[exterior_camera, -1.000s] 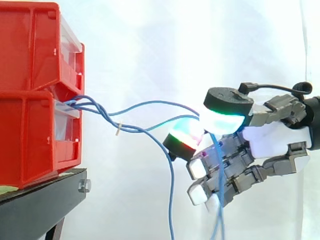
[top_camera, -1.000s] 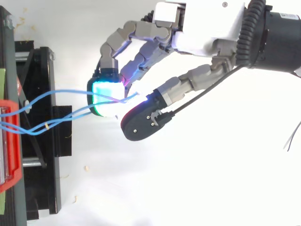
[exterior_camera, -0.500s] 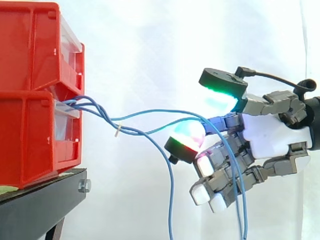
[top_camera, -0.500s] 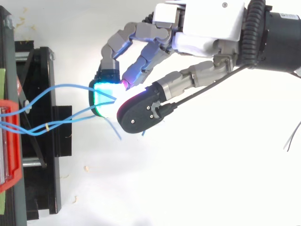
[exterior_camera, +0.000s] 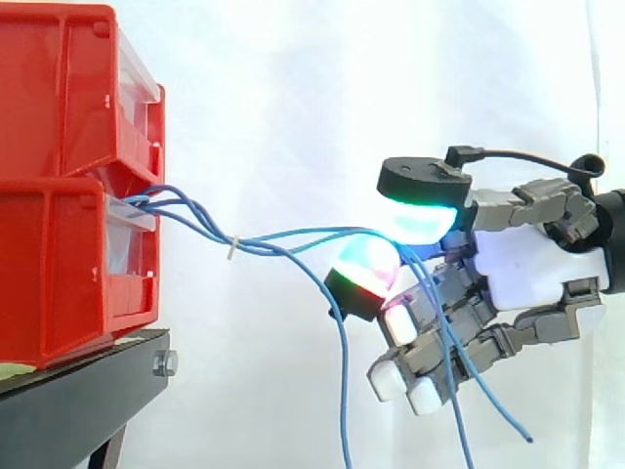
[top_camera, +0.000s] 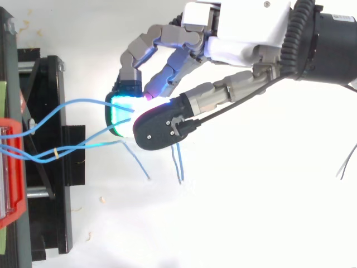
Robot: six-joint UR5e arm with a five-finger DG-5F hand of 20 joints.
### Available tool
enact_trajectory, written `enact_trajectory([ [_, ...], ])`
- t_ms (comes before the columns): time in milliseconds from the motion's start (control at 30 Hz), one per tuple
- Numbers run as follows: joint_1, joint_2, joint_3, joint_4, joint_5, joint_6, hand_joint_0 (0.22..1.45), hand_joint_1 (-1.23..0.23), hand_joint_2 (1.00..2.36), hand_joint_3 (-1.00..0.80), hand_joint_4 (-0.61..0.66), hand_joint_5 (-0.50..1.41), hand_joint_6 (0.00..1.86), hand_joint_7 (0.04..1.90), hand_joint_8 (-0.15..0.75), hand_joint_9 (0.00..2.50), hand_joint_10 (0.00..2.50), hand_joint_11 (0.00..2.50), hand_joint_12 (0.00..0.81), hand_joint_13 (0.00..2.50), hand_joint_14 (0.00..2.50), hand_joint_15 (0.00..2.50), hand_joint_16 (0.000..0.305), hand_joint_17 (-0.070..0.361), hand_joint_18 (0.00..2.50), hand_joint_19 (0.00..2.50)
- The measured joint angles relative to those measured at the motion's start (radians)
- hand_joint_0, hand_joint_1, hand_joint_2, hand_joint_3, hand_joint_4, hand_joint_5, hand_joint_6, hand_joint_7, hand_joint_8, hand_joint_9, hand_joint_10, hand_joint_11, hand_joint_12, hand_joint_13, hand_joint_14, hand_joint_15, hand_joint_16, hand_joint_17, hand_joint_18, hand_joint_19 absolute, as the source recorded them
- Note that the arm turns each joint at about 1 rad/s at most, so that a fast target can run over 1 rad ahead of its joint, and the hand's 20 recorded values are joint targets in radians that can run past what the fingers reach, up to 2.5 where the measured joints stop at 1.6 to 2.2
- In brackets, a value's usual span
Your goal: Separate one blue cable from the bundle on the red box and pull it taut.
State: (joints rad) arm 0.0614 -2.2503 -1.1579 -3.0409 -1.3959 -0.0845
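While the cables (exterior_camera: pixel 207 225) sag from the box (exterior_camera: pixel 68 254), the hand (exterior_camera: pixel 527 269) pinches some between thumb and a curled finger.

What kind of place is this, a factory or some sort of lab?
Most likely a robotics lab test bench: a plain white curtain as backdrop, red bins stacked on a black stand, and a robot hand pinching thin blue cables.

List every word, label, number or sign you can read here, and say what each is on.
None: there is no readable text.
The red bins, black stand, blue cables and hand carry no legible words, numbers or signs.
The small pale tie on the cables is too small to tell if it bears print.
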Motion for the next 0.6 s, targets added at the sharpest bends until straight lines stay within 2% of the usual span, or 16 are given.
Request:
enact_trajectory([
  [133,0.000,0.000,0.000,-0.002,0.000,0.001,0.56,-0.61,1.01,-0.13,-0.04,-0.15,0.93,0.88,0.240,0.93,0.02,0.47,0.365,0.74,0.02,0.45,0.056,0.126,0.57,0.56],
  [333,0.000,0.000,0.000,-0.006,0.000,0.007,0.63,-0.74,1.02,-0.14,-0.10,-0.17,0.94,0.94,0.189,0.85,0.02,0.52,0.312,0.69,0.02,0.43,0.045,0.101,0.52,0.53],
  [600,0.000,0.000,0.000,-0.015,-0.002,0.008,0.74,-0.83,1.00,-0.46,-0.27,-0.15,0.97,1.02,0.162,0.95,0.02,0.57,0.291,0.75,0.02,0.42,0.041,0.092,0.59,0.49],
])
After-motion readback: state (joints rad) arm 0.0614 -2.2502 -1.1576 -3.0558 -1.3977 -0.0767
